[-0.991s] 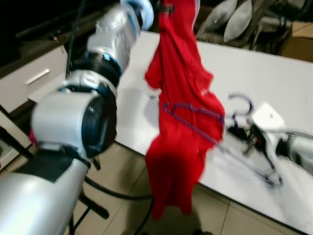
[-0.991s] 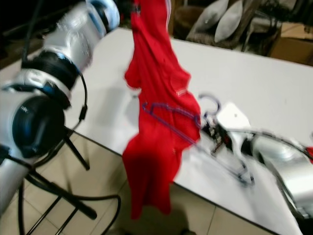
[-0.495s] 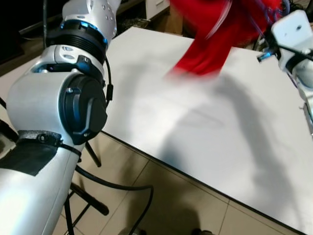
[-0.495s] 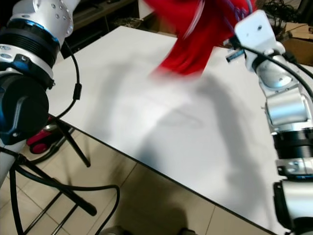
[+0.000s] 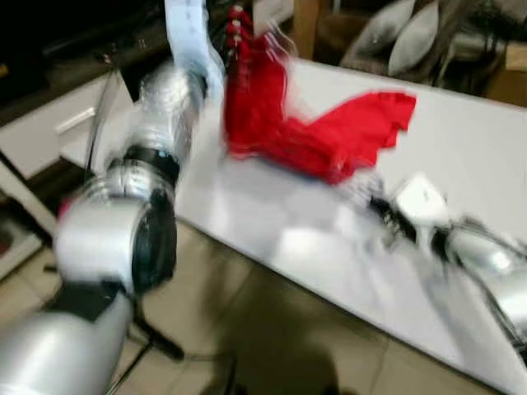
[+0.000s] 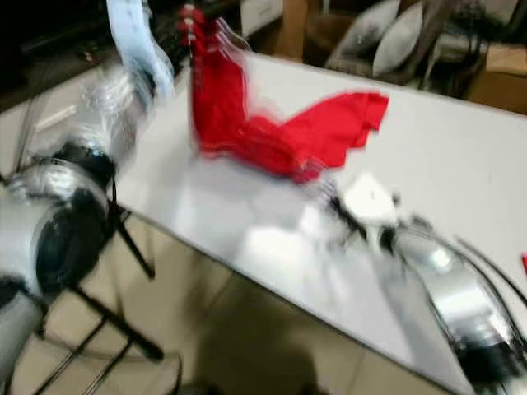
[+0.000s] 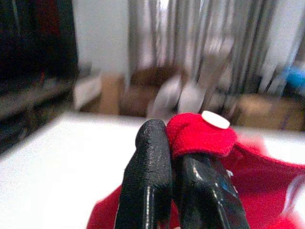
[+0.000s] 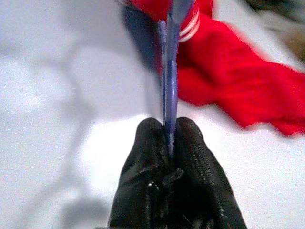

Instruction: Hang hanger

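Note:
A red shirt (image 5: 329,140) lies spread on the white table (image 5: 469,123), with one end lifted at the table's left. My left gripper (image 7: 169,138) is shut on a fold of that red cloth, beside a small white tag; it is raised above the table's left corner (image 5: 239,25). My right gripper (image 8: 167,129) is shut on the thin purple wire of the hanger (image 8: 170,71), which runs into the shirt. That gripper (image 5: 375,202) hovers low over the table, just in front of the shirt. Both eye views are blurred.
Grey cushions (image 5: 403,41) and cardboard boxes stand behind the table's far edge. A pale cabinet (image 5: 49,132) is at the left. Black stand legs (image 5: 156,341) rest on the tiled floor below the near table edge.
The shirt, swung high at the far side half a second ago, has come down onto the table. My right arm has dropped to table level. The view has not shifted.

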